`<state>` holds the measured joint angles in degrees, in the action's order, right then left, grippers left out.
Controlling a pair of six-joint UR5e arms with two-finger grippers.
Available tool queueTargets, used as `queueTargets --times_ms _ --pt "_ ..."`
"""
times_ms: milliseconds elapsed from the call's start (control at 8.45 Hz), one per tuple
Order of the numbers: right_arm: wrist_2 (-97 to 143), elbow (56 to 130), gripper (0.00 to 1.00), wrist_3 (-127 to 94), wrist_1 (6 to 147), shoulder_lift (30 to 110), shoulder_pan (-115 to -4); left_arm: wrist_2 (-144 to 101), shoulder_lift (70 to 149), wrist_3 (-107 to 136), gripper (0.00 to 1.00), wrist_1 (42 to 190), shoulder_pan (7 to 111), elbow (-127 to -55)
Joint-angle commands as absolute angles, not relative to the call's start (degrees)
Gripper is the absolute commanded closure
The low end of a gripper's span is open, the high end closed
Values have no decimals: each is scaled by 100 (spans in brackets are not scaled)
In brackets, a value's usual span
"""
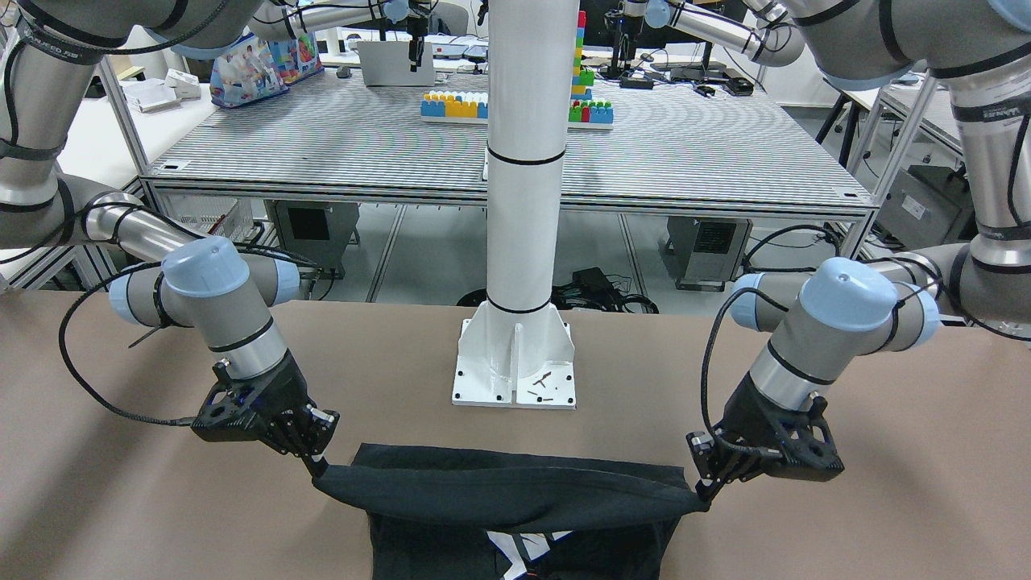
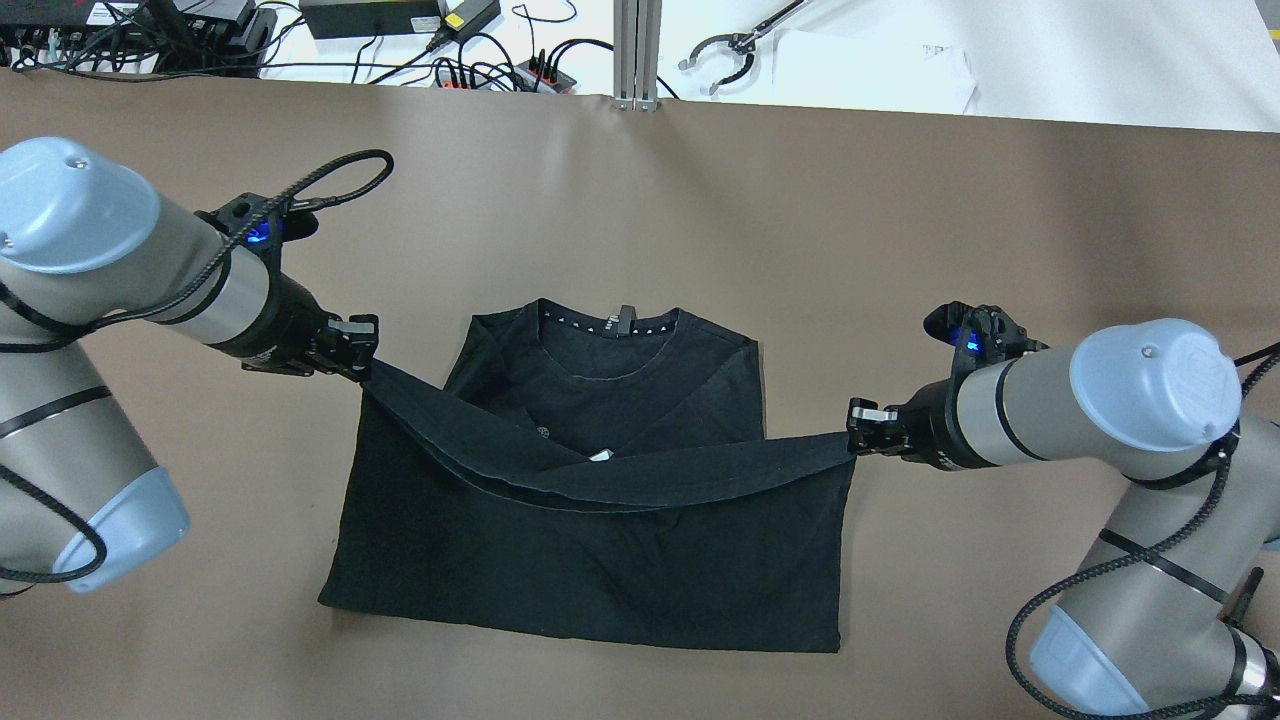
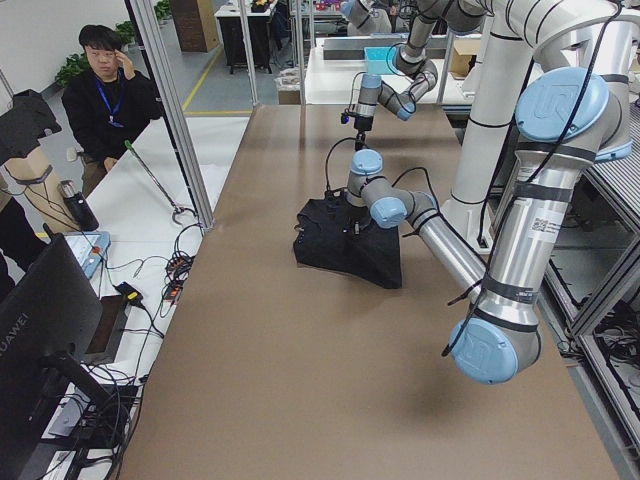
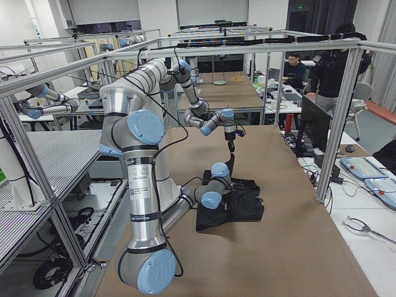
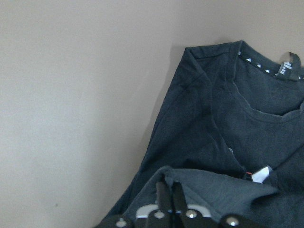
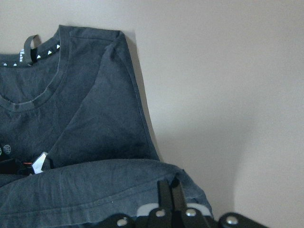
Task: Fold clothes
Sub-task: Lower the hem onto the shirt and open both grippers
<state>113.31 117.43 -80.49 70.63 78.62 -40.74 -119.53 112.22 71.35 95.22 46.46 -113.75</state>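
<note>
Nearest the robot, the white pillar's base plate (image 1: 515, 366) sits bolted to the brown table (image 2: 700, 220). Just beyond it the black T-shirt (image 2: 600, 580) lies in the middle of the table, its near edge flat on the surface at 6 o'clock of the garment. Up off that flat part comes the hem (image 2: 660, 480), drawn into a sagging band between both arms. The left end effector (image 2: 362, 368), at 9 o'clock of the shirt, is clamped tight on one corner of the hem. The right end effector (image 2: 852, 440), at 3 o'clock, is clenched on the other corner. The wrist cameras back that up: fingers (image 5: 164, 197) pressed together at the cloth's edge on the left, and fingers (image 6: 165, 194) the same on the right. A small white label (image 2: 600, 456) peeks out just past the raised band. Farther on, the collar (image 2: 610, 345) lies flat at 12 o'clock of the shirt, a hanging loop at its middle. Beyond the far table edge, cables (image 2: 480, 60) trail at 11 o'clock
</note>
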Motion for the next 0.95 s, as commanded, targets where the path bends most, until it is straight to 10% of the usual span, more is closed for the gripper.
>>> queueTargets --times_ms 0,828 --pt "11268 10990 100 -8016 7049 7420 -4140 -11569 11470 6847 100 9667 4650 -10619" --pt "11030 9984 100 -7094 6943 6917 -4332 -11540 11514 6663 100 11057 4728 -9281"
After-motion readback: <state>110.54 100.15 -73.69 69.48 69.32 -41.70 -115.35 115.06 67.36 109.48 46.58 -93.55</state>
